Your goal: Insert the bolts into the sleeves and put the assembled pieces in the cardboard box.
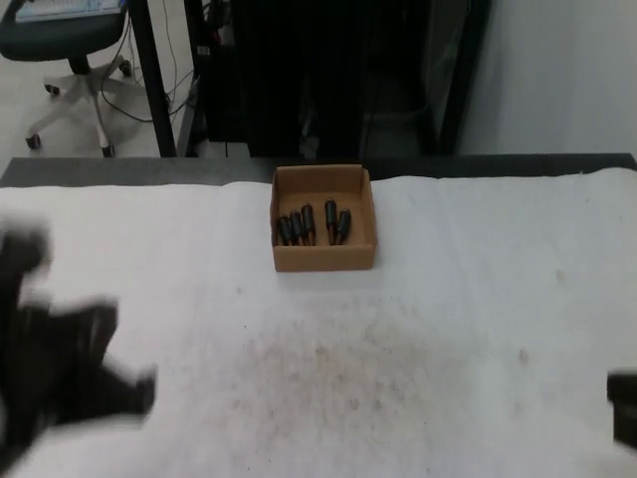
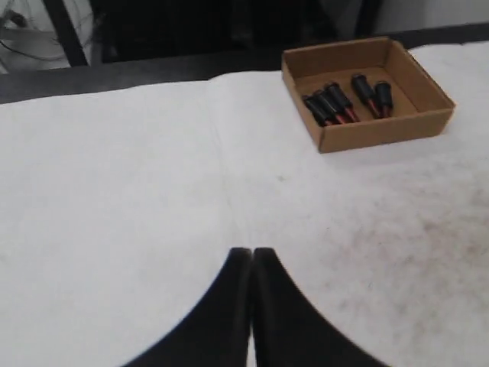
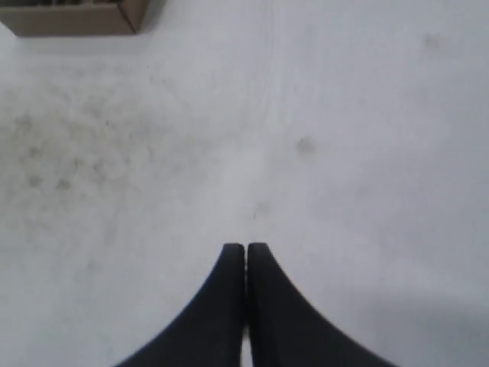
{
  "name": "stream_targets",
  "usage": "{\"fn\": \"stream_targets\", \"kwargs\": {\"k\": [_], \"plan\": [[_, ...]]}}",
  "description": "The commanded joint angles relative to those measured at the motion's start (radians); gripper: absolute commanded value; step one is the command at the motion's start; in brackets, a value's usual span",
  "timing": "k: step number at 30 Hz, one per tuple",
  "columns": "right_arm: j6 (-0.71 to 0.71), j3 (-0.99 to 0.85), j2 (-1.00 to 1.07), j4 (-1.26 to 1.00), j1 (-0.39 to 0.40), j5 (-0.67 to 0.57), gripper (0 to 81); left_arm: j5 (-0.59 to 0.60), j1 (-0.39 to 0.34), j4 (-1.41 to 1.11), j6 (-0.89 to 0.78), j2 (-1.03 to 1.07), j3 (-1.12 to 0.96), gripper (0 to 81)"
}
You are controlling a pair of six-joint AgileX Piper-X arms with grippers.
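Observation:
The cardboard box point(image 1: 323, 261) stands at the back middle of the white cloth, and it holds several dark assembled pieces point(image 1: 311, 225) with red ends lying side by side. The left wrist view has the same box point(image 2: 382, 130) and pieces point(image 2: 341, 102) well ahead of my left gripper point(image 2: 251, 254), which is shut with nothing in it. The left arm point(image 1: 60, 358) is a dark blur at the near left of the bench. My right gripper point(image 3: 245, 248) is shut and empty above bare cloth, with a corner of the box point(image 3: 76, 23) far ahead. The right arm point(image 1: 625, 403) sits at the near right edge.
A white cloth point(image 1: 448, 329) covers the bench, with a brownish stained patch point(image 1: 328, 349) in front of the box. A dark bench edge point(image 1: 119, 169) runs along the back. An office chair point(image 1: 70, 60) and dark equipment stand beyond it.

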Motion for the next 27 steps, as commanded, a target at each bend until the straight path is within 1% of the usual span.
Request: {"fn": "stream_targets", "kwargs": {"k": [1, 5, 8, 10, 16, 19, 20, 23, 27], "plan": [[-0.002, 0.058, -0.024, 0.081, 0.002, -0.002, 0.8, -0.059, 0.000, -0.078, -0.009, -0.139, 0.160, 0.3], [-0.011, 0.108, -0.024, -0.039, 0.002, -0.003, 0.8, -0.058, 0.000, -0.115, -0.009, -0.284, 0.304, 0.3], [-0.011, 0.146, -0.024, -0.076, 0.002, -0.003, 0.8, -0.058, 0.000, -0.129, -0.009, -0.338, 0.337, 0.3], [-0.007, 0.198, -0.018, -0.109, 0.002, -0.006, 0.8, -0.055, 0.000, -0.094, -0.009, -0.339, 0.337, 0.3], [0.045, 0.368, -0.014, -0.345, 0.002, -0.013, 0.8, -0.048, 0.000, -0.055, -0.009, -0.337, 0.337, 0.3], [0.035, 0.384, -0.014, -0.370, 0.002, 0.014, 0.8, -0.048, 0.000, 0.041, -0.029, -0.337, 0.337, 0.3], [0.032, 0.390, -0.014, -0.382, 0.002, 0.032, 0.8, -0.051, 0.000, 0.045, -0.077, -0.337, 0.337, 0.3], [0.025, 0.411, -0.014, -0.415, 0.002, 0.048, 0.8, -0.052, 0.000, 0.058, -0.123, -0.337, 0.337, 0.3], [0.025, 0.420, -0.014, -0.484, 0.002, 0.048, 0.8, -0.052, 0.000, 0.062, -0.130, -0.337, 0.337, 0.3]]}}
